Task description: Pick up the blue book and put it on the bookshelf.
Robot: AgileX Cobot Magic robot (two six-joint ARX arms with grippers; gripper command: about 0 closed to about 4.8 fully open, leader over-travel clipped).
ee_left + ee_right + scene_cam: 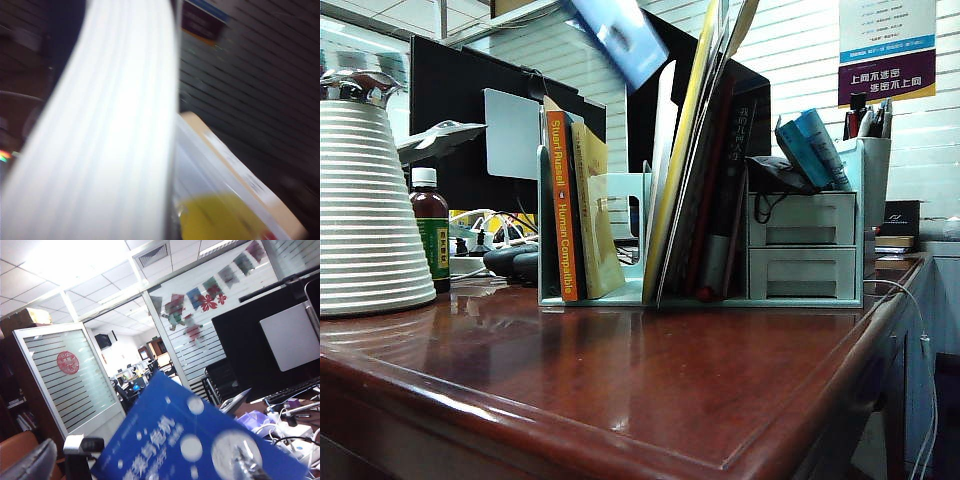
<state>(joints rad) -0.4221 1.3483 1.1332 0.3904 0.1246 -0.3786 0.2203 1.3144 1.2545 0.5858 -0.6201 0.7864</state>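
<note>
Gripping the blue book (620, 35) aloft with the left gripper, itself hidden; holding the right gripper (162, 460) with jaws spread wide over its cover.

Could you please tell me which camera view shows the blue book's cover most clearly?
The right wrist view: the blue book fills its foreground, white circles and lettering legible. The exterior view catches only a blurred corner overhead; the left wrist view shows just its white page edges.

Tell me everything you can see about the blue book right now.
The blue book is a bright blue paperback, blurred in the exterior view, tilted in the air above the bookshelf, not yet in a slot. The right wrist view shows its cover: white circles and white Chinese lettering. The left wrist view is filled by its white page edges, fanned in a curve. Neither gripper shows clearly, but the left one grips it.
</note>
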